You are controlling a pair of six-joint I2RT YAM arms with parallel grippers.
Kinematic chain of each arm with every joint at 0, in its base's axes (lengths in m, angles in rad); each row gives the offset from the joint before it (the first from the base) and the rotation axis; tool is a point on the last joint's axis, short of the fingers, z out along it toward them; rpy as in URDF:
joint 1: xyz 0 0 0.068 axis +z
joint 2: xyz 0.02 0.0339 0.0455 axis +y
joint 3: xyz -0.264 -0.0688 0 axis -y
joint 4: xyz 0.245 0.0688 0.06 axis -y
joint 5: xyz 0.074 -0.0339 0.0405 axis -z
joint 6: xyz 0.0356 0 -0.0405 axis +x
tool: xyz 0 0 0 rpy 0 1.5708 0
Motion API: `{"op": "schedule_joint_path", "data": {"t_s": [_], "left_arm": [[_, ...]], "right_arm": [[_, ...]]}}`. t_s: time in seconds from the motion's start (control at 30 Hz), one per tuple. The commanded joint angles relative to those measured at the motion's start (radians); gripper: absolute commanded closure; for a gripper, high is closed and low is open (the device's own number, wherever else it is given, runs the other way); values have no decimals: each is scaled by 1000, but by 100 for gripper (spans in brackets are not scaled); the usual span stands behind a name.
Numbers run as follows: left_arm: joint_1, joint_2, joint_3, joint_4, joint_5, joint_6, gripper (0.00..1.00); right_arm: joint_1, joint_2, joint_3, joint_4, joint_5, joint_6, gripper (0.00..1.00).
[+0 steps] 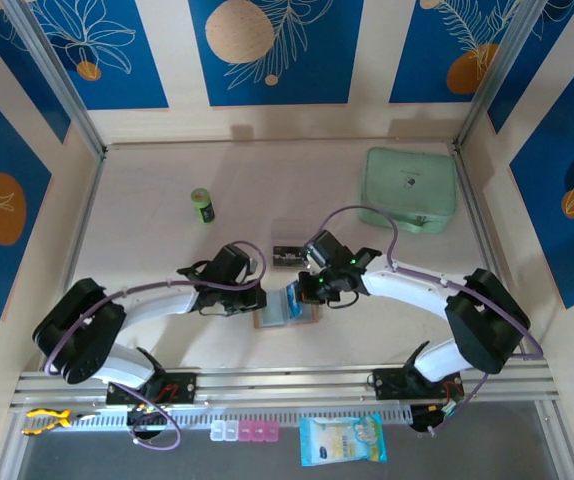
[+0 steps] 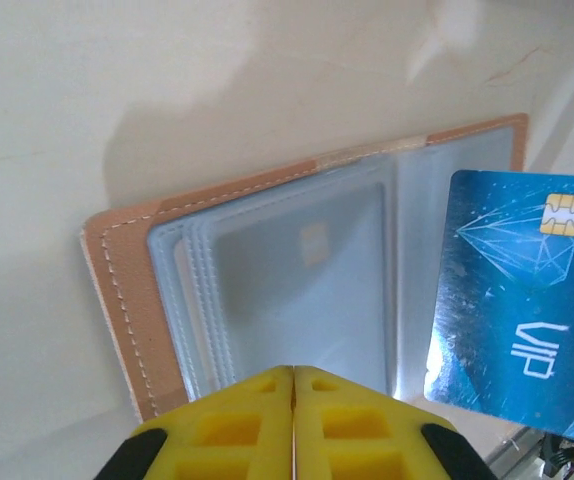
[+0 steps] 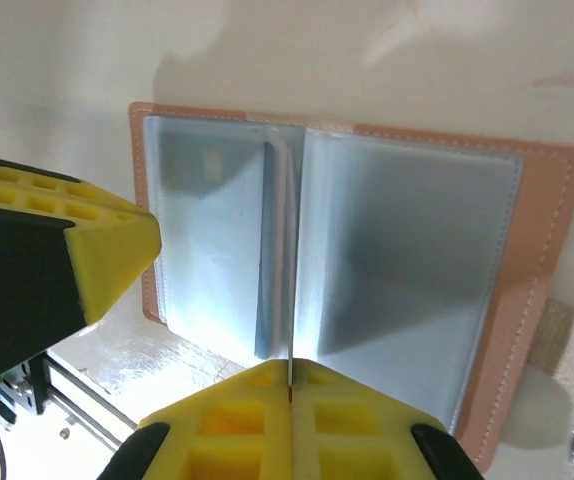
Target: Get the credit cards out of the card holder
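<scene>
Your right gripper is pinching a glossy blue "VIP" credit card, 3 o'clock of the stitched tan card holder; your left gripper is starting to open.

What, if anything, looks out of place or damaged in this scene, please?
Nothing stands out. The card holder lies open and flat on the table; the blue VIP card is simply held on edge in the shut right claw.

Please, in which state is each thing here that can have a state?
card holder: open, lying flat.
blue card: outside the pockets, held on edge.
right tool: shut on the blue card.
left tool: starting to open, over the card holder.
mint-green case: closed.
</scene>
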Motion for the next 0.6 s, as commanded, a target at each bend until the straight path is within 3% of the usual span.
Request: {"op": "schedule_joint_path", "data": {"t_s": [0.0,0.57], "left_arm": [[-7,-35,19,-44,-15,2,90],[-5,-8,23,-78,-3,30,90]], "right_arm": [[-17,-24,53,-103,4,-156,99],[-113,31,277,-363,-36,-942,100]]}}
